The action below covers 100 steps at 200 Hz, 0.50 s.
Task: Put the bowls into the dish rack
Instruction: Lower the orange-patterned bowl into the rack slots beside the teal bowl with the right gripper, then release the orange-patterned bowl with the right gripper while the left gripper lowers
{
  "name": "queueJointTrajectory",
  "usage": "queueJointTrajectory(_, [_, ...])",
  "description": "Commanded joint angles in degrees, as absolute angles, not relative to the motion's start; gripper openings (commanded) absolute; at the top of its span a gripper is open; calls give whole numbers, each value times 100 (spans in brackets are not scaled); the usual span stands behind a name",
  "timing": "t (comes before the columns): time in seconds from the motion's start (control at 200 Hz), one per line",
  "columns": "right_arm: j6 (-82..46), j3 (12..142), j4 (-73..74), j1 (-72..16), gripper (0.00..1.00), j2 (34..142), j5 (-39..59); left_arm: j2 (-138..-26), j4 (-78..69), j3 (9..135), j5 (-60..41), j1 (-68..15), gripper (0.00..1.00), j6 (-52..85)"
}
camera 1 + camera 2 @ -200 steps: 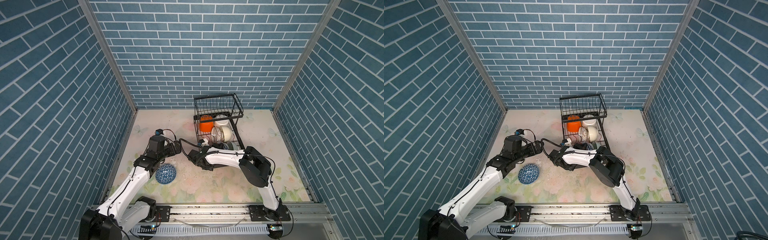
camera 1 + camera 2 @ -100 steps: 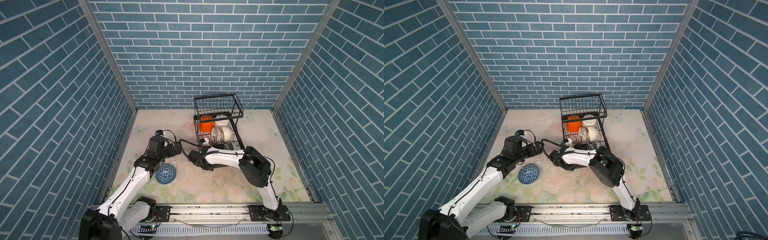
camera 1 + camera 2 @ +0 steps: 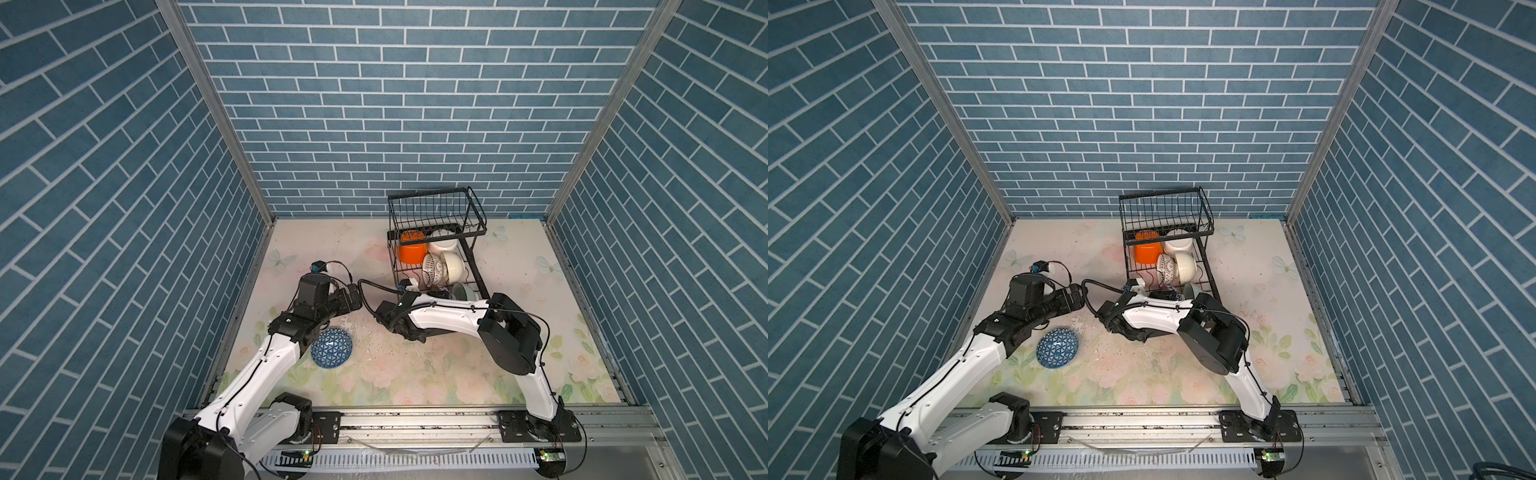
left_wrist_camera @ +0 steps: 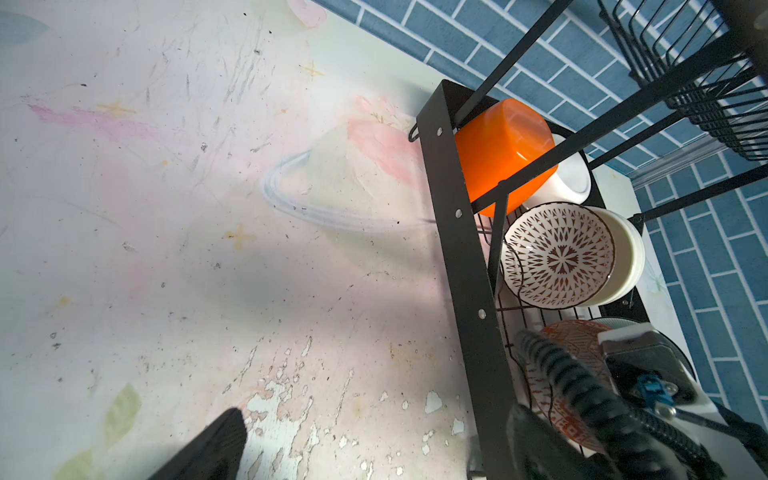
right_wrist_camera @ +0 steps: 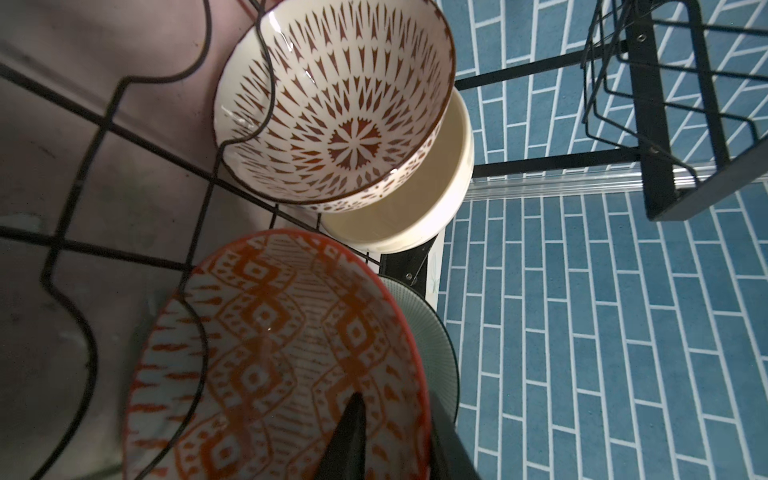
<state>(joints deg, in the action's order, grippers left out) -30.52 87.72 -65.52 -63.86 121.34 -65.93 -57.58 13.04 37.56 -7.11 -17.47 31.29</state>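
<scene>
1. Right claw (image 5: 395, 436): its two fingers straddle the rim of the orange-patterned bowl (image 5: 266, 357), which stands on edge in the dish rack (image 3: 436, 249) between divider wires; whether they grip or have let go, cannot tell.
2. Blue bowl (image 3: 331, 347): right side up on the bench (image 3: 415, 374), beside the left arm, well apart from the right claw.
3. Left claw (image 4: 374, 453): spread wide, holding nothing.

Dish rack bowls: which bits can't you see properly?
- Pale green bowl: right wrist view, mostly hidden behind the orange patterned bowl.
- Right gripper: cut off by that view's edge, so its grip on the rim is unclear. Its own arm hides it in both top views.
- Blue bowl: top view, partly under the left arm.
- Left gripper: left wrist view, only finger ends show.
</scene>
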Motion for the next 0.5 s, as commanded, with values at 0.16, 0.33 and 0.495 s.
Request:
queueJointTrajectory(0.16, [-3428, 8914, -6829, -6466, 46, 12290, -6082, -5739, 1710, 3768, -545, -1721, 100, 3076])
queueJointTrajectory(0.33, [-3351, 8961, -6817, -6461, 61, 12178, -6024, -5731, 1988, 3831, -399, -1715, 100, 3100])
queueJointTrajectory(0.495, [-3253, 9015, -6781, -6442, 68, 12048, -5991, -5706, 2276, 3903, -227, -1715, 100, 3092])
